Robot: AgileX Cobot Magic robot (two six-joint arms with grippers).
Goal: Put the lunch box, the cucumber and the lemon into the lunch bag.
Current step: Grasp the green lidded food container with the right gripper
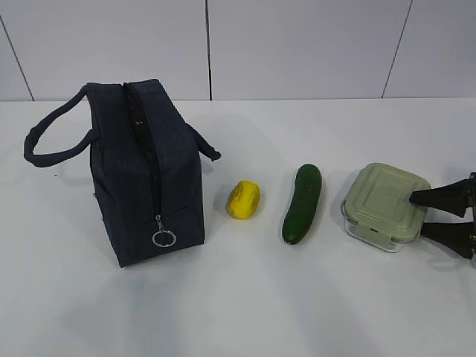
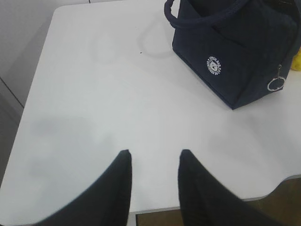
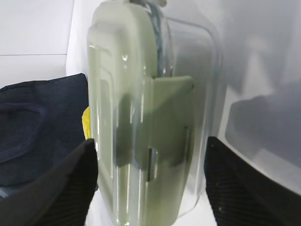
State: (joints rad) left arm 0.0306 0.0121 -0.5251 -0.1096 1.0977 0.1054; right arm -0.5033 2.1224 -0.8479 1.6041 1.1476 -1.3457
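The dark navy lunch bag (image 1: 141, 171) stands at the left with its zipper closed and the ring pull (image 1: 163, 238) hanging at the front. To its right lie the yellow lemon (image 1: 243, 199), the dark green cucumber (image 1: 303, 202) and the lunch box (image 1: 383, 204) with its sage-green lid. My right gripper (image 1: 416, 214) straddles the lunch box (image 3: 141, 117) from the right, jaws open: one finger rests against the lid and the other stands just off the glass. My left gripper (image 2: 155, 153) hangs open over bare table, well short of the lunch bag (image 2: 235, 52).
The white table (image 1: 238, 305) runs to a pale panelled wall behind. Its near edge (image 2: 150, 209) shows just under my left gripper. One handle loop (image 1: 52, 145) sticks out to the bag's left.
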